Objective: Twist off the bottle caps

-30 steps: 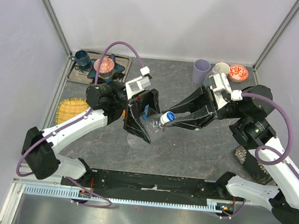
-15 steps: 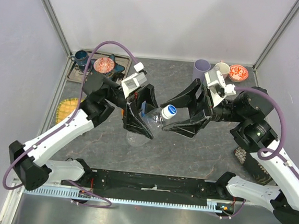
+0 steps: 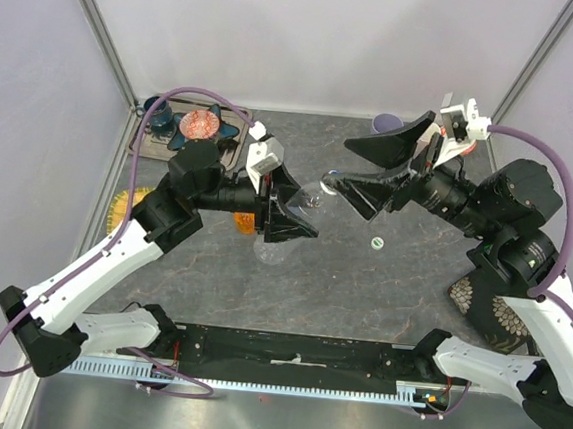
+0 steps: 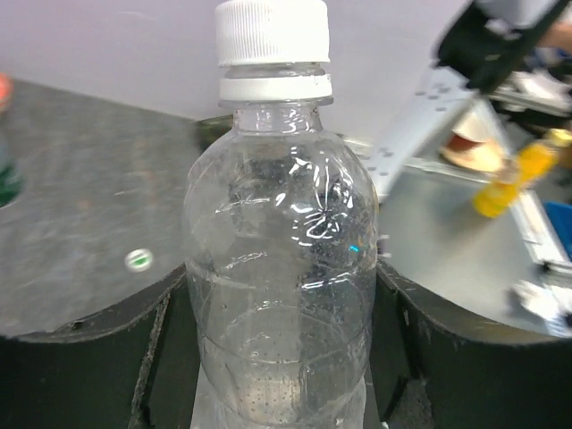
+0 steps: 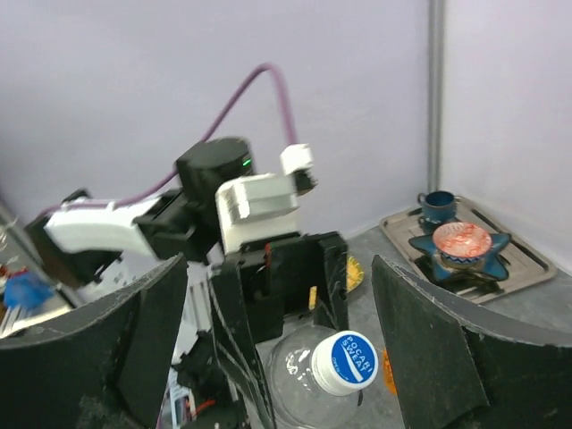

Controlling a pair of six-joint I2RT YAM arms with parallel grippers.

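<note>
My left gripper is shut on the body of a clear bottle, held off the table. The bottle's white cap, blue on top, sits on its neck. My right gripper stands open just beyond the cap, with a finger on either side and no contact. An orange bottle shows partly behind my left gripper. A small loose cap lies on the table.
A tray at the back left holds a blue cup and a star dish. A lilac cup stands at the back right. There is a yellow woven mat at the left and a dark patterned object at the right.
My right gripper was shut on the cap; it has opened, let go and drawn back up and to the right. My left arm has shifted the bottle toward the back.
</note>
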